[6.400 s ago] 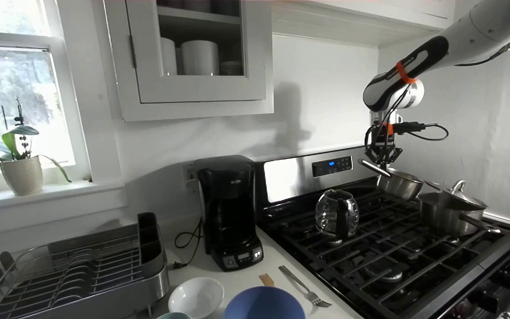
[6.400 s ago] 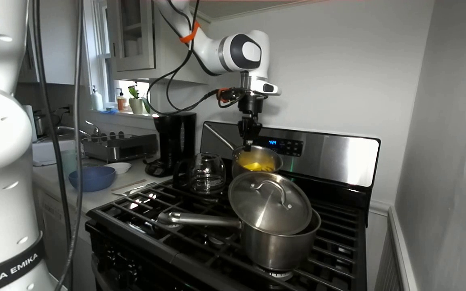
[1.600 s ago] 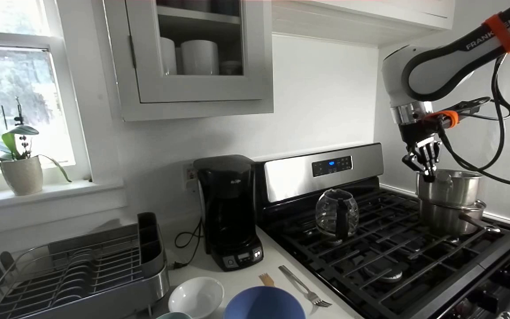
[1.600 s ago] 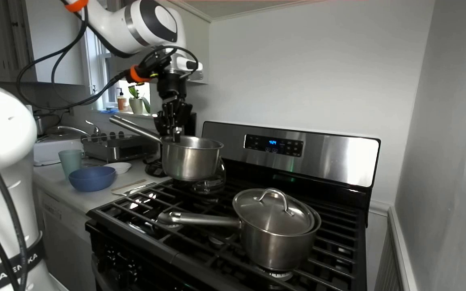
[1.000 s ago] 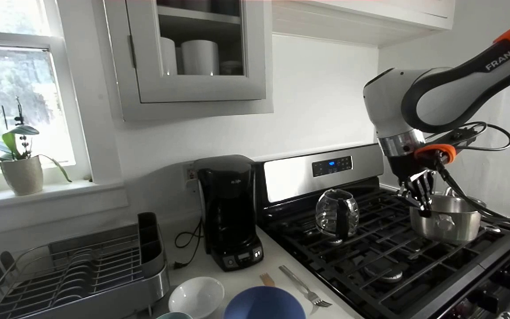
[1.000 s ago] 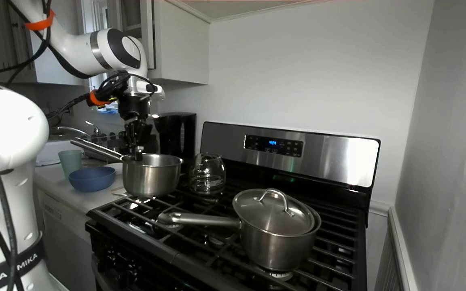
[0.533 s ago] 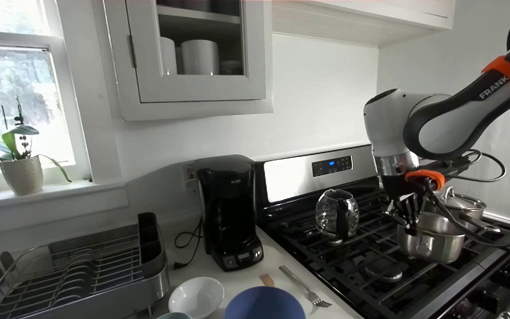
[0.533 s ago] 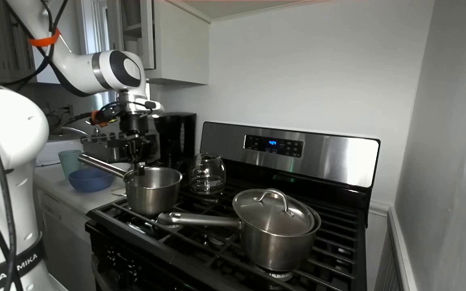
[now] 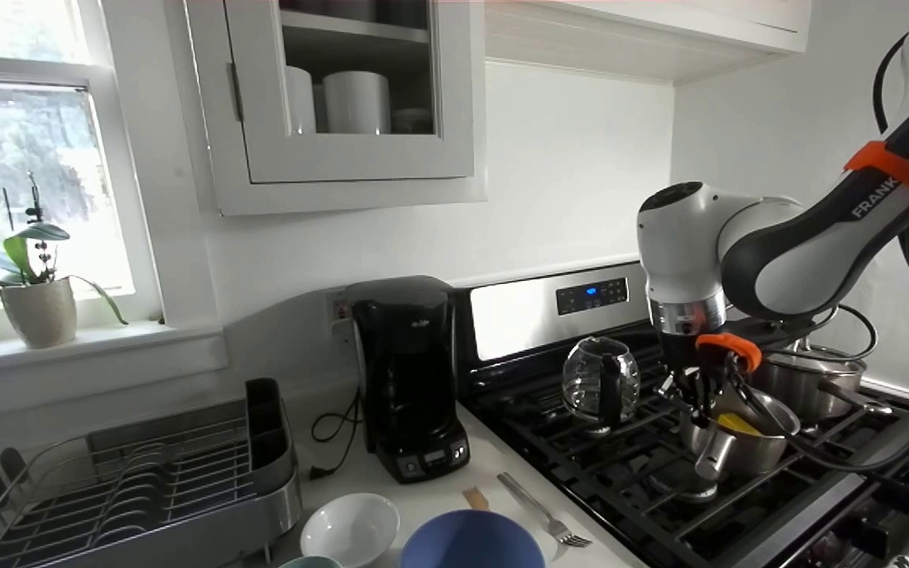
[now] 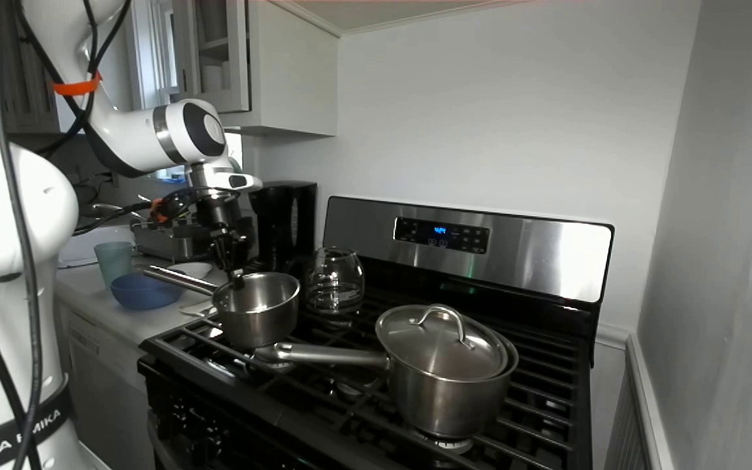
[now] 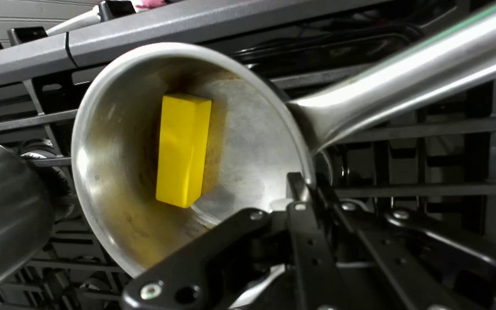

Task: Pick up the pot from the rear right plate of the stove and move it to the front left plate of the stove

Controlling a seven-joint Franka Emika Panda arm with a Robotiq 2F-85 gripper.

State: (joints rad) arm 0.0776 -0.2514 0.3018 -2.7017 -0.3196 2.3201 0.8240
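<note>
The pot (image 9: 746,456) is a small shiny saucepan with a yellow block (image 11: 183,150) inside. In both exterior views it is over the front left plate (image 9: 683,483) of the stove (image 10: 546,254). Its base is low at the grates (image 10: 258,329); I cannot tell if it touches them. My gripper (image 11: 310,189) is shut on the pot's rim beside the handle (image 11: 403,73), one finger inside and one outside. The gripper also shows in both exterior views (image 10: 237,282) (image 9: 699,418). The pot looks slightly tilted. The rear right plate is mostly hidden by the arm and the lidded pot.
A larger lidded steel pot (image 10: 448,408) stands front right, its handle (image 10: 330,354) reaching towards the held pot. A glass carafe (image 9: 600,386) stands rear left. A coffee maker (image 9: 407,379), blue bowl (image 9: 470,544) and fork (image 9: 541,509) are on the counter beside the stove.
The gripper has carried the pot from the rear of the stove over to the front left and lowered it. The lid on the larger pot has settled flatter. Lately the pot has moved only a little.
</note>
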